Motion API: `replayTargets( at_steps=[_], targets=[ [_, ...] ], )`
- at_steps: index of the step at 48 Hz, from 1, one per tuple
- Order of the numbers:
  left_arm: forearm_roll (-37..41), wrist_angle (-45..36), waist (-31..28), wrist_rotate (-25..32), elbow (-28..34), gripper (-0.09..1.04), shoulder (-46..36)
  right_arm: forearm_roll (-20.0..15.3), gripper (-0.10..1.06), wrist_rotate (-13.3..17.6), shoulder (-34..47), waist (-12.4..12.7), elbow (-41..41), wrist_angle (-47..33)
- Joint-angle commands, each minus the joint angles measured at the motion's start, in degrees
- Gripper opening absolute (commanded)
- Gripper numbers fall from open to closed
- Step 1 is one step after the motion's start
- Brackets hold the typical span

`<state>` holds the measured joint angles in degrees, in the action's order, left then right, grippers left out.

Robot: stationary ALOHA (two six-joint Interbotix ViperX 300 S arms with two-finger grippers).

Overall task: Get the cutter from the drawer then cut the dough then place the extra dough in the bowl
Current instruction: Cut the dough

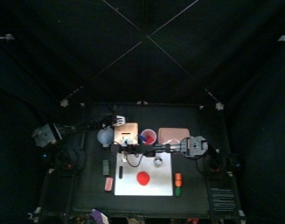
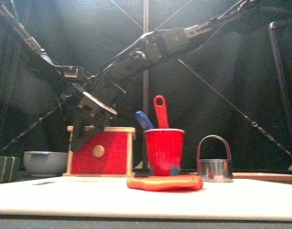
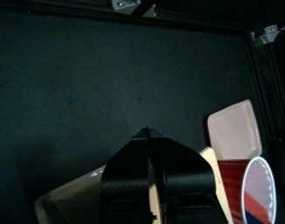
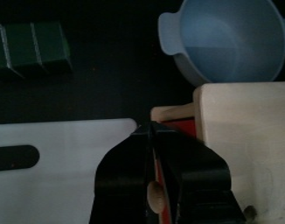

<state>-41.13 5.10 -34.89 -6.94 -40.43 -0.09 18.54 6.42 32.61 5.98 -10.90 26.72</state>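
On the white cutting board lies the red dough, and the metal cutter stands upright to its right. Behind them stands the wooden box with its red drawer front. My right gripper reaches past the middle and hangs over the box's front, jaws shut, tips at the edge of the drawer front. My left gripper is shut and empty above the box top, facing the back curtain. The blue-grey bowl sits left of the box.
A red cup with a blue and a red knife stands right of the box, with the pink tray beyond it. The dark green sushi roll lies at the left front. Small toy foods lie beside the board.
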Motion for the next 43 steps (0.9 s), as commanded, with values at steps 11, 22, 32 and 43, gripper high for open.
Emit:
replayTargets(
  at_steps=[11, 22, 32, 43],
  targets=[
    [2.81, 1.05, -1.32, 0.0, 1.49, 0.3, -3.16, -0.26, 0.51, -0.09, -2.46, -2.02, -2.37, -1.49],
    [4.57, 1.41, -1.05, 0.18, 0.88, 0.3, -7.82, -0.35, 0.52, -0.18, -6.86, -6.24, -1.32, -1.58],
    [12.39, 2.9, 0.18, 0.09, -1.49, 0.3, -15.82, -0.7, 0.52, 0.09, -17.49, -9.14, 8.26, -4.57],
    [21.18, 4.39, 12.83, 0.18, -5.98, 0.3, -22.76, -4.31, 0.52, 0.09, -29.36, -10.11, 25.58, -13.01]
  ],
)
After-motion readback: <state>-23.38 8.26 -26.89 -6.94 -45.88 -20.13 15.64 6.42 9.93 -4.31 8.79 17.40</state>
